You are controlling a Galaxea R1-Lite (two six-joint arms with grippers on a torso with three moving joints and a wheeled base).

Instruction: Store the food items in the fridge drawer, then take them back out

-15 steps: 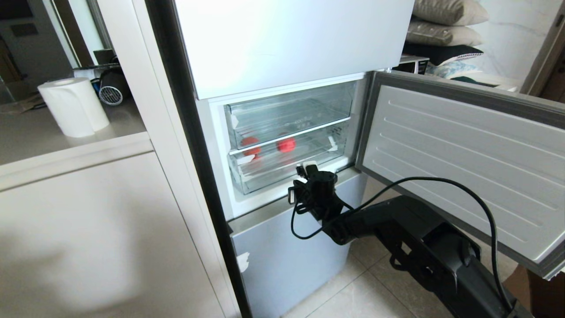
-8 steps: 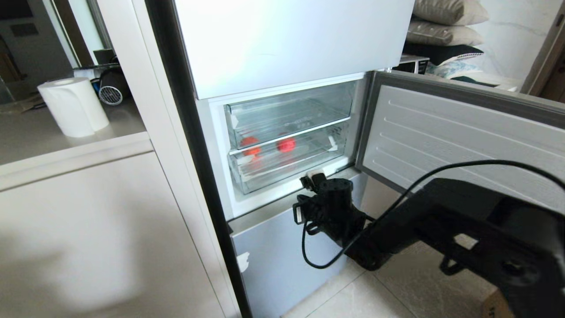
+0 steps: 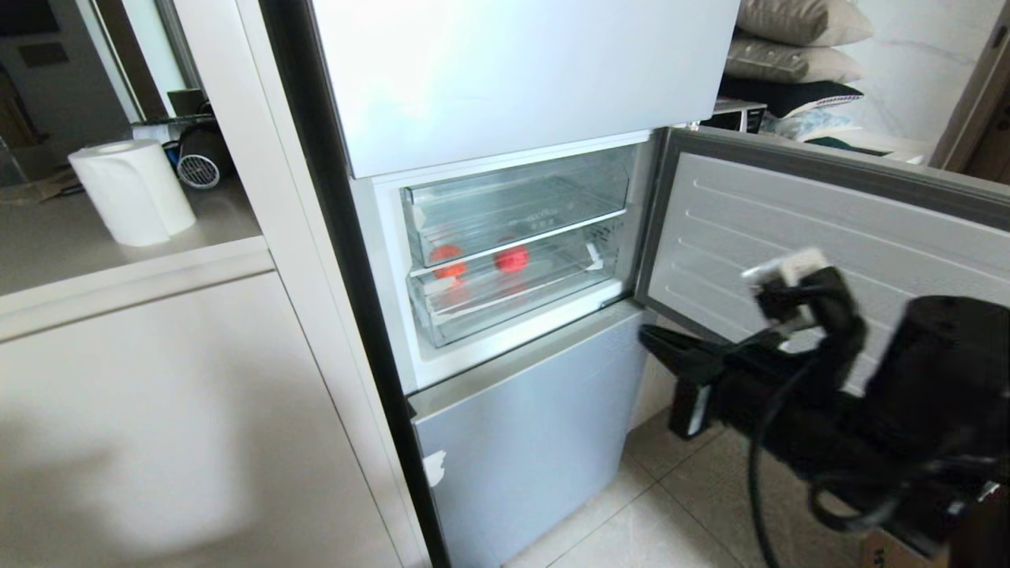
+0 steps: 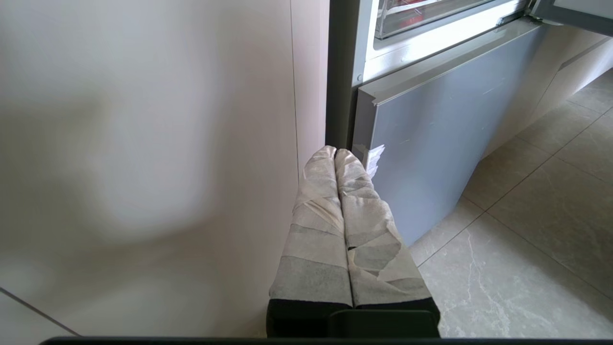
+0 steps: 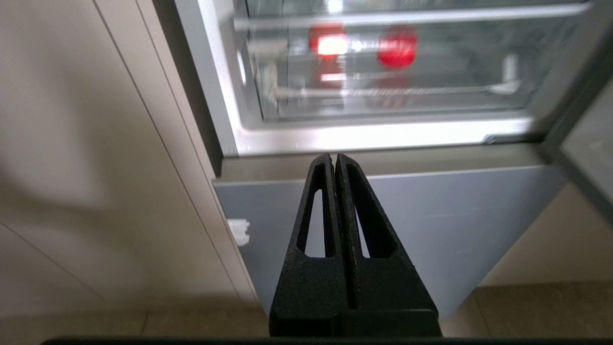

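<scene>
Right gripper (image 5: 335, 160) sits low right of the head frame, fingers pressed together, holding nothing, well clear of the fridge. Left gripper (image 4: 335, 155) is parked low beside the cabinet, also pinched closed and empty. Food items (image 3: 513, 258), two red pieces, sit inside the fridge drawer (image 3: 505, 304) mid-frame, drawer pushed in. My read: retrieval is next. Hook the front lip centrally, pull straight out, avoid the open door (image 3: 828, 260).

**Kitchen corner, daylight from the right**

You're facing a cream cabinet panel (image 3: 158, 410) under a pale countertop (image 3: 118, 237) carrying a paper towel roll (image 3: 130, 189). Beige floor tiles (image 3: 631, 521) run below; pillows (image 3: 797, 35) are stacked against a marbled wall (image 3: 915, 55).
</scene>
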